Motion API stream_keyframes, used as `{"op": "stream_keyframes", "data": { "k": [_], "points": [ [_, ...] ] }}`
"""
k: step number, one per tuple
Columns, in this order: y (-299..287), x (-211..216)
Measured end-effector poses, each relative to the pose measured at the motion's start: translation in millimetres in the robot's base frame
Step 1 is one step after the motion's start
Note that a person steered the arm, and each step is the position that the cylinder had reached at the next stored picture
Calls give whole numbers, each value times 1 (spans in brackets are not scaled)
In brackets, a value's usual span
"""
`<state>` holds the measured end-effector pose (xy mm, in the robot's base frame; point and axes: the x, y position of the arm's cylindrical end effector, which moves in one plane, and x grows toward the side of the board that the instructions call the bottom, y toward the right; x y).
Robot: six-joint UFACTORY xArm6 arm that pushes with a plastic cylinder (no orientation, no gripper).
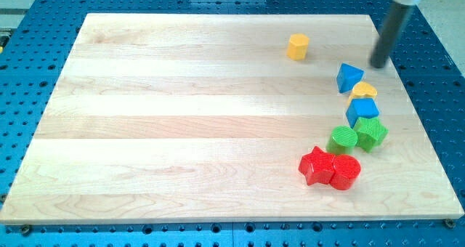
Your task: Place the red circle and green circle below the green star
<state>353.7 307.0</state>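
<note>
The green star (372, 133) lies at the board's right side. The green circle (342, 139) touches it on its left. The red circle (346, 172) lies just below the green circle, touching a red star (317, 165) on its left. My tip (378, 65) is at the upper right of the board, just right of and slightly above a blue triangle (349, 77). It is well above the green and red blocks and touches no block.
A yellow heart (365, 90) and a blue block (361, 110) sit in a column between the blue triangle and the green star. A yellow hexagon (297, 46) stands alone near the top. The wooden board (182, 123) rests on a blue perforated table.
</note>
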Motion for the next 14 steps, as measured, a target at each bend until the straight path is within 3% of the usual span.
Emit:
{"op": "stream_keyframes", "data": {
  "k": [1,3,4,5,8,9,11,13,14],
  "points": [
    [21,78],
    [8,188],
    [-77,238],
    [-173,262],
    [-236,223],
    [-190,203],
    [-209,198],
    [-208,129],
    [-159,129]
  ]
}}
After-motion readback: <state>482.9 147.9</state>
